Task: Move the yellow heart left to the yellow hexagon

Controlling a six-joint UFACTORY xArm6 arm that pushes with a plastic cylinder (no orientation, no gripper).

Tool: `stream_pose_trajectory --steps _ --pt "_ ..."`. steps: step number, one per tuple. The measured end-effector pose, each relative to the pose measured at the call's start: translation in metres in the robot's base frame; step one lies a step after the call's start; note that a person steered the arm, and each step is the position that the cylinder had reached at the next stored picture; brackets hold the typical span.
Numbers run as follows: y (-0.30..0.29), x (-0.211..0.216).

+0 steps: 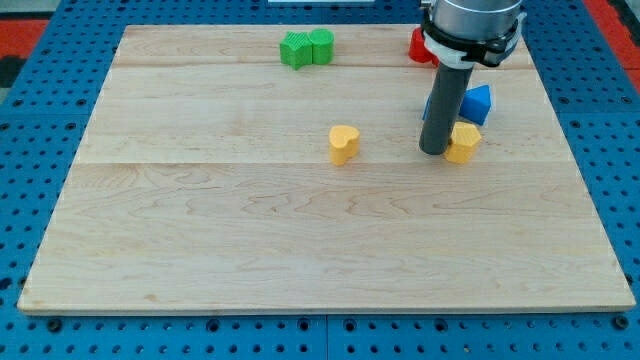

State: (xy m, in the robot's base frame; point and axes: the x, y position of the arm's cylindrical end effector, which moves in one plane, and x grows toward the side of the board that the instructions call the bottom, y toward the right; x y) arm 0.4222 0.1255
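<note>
A yellow heart (343, 143) lies near the middle of the wooden board (250, 240). A second yellow block, which looks like the hexagon (465, 143), lies to its right. My tip (435, 151) stands between them, against the left side of the hexagon, and the rod hides part of that block. The heart is well apart from my tip, on the view's left of it.
Two green blocks (306, 48) sit together at the board's top edge. A red block (419, 46) at the top right is partly hidden behind the arm. A blue block (478, 104) lies just above the hexagon, to the right of the rod.
</note>
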Motion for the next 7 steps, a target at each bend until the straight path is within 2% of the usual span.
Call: stream_pose_trajectory --steps 1,2,3,6,7 --pt "0.003 0.018" --pt "0.066 0.027" --pt "0.084 0.027" --pt "0.084 -0.02" --pt "0.067 -0.038"
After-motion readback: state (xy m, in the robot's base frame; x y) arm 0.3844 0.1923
